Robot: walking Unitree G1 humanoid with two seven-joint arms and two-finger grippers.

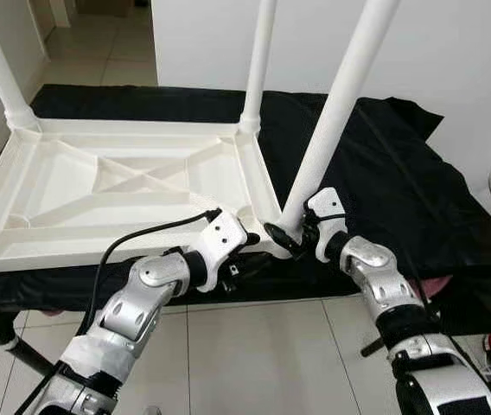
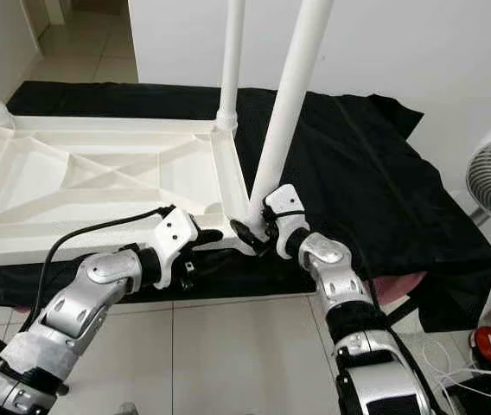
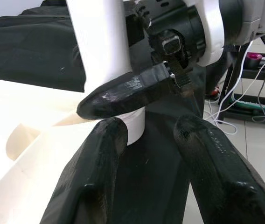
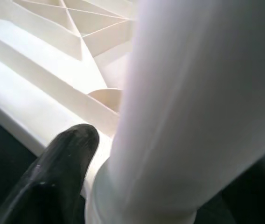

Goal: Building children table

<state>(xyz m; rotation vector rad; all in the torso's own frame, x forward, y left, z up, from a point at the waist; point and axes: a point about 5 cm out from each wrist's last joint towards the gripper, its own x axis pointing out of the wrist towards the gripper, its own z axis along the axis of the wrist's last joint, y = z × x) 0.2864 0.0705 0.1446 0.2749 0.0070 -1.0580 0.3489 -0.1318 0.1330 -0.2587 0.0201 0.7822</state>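
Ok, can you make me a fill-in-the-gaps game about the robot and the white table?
1. The white plastic tabletop lies upside down on a ____ cloth.
2. The right gripper is shut on the tall white leg near its ____ end.
3. That leg leans instead of standing ____.
4. The left gripper, with open fingers, is at the tabletop's near ____.

Missing words: black; bottom; straight; corner

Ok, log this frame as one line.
right gripper: shut on tilted white plastic table leg | left gripper: open, beside corner | upturned white plastic tabletop on black cloth
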